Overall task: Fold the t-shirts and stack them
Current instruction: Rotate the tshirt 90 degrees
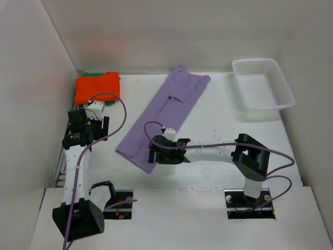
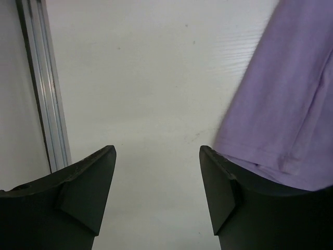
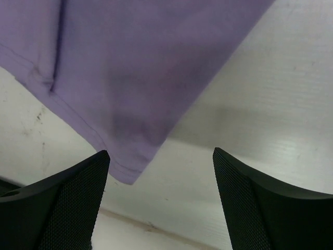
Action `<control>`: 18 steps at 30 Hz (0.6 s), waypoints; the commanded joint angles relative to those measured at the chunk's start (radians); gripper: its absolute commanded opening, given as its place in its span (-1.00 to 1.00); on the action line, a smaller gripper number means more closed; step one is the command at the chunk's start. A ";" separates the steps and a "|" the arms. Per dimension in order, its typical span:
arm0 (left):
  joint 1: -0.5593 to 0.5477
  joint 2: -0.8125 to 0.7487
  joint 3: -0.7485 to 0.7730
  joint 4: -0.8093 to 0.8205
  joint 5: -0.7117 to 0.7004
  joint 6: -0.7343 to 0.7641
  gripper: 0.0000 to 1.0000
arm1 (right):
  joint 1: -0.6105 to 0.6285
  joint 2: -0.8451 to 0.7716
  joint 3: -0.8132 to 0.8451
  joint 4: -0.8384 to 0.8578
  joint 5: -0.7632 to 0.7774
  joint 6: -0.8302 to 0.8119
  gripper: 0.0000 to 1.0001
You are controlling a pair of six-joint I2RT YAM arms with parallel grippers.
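Lying slantwise across the table, the purple shirt is a long folded strip; the orange shirt sits folded on the green shirt at the far left corner. Both hands are spread and empty: the right hand over the strip's near corner, the left hand over bare table beside it. Pinching only the top layer would likely peel the fold open; lifting one corner alone could skew it.
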 commanded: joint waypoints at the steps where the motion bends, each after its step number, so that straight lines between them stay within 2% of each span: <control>1: -0.012 -0.052 -0.005 -0.039 0.047 -0.044 0.30 | 0.023 0.025 0.041 0.032 0.017 0.184 0.68; 7: 0.003 -0.113 0.018 -0.094 0.083 -0.060 0.30 | 0.035 0.087 0.029 0.057 -0.026 0.310 0.58; 10: 0.011 -0.147 0.018 -0.120 0.086 -0.052 0.30 | 0.048 0.111 0.026 0.082 -0.060 0.357 0.44; 18: -0.001 -0.174 0.011 -0.166 0.120 -0.041 0.32 | 0.051 0.144 -0.146 0.347 -0.209 0.570 -0.31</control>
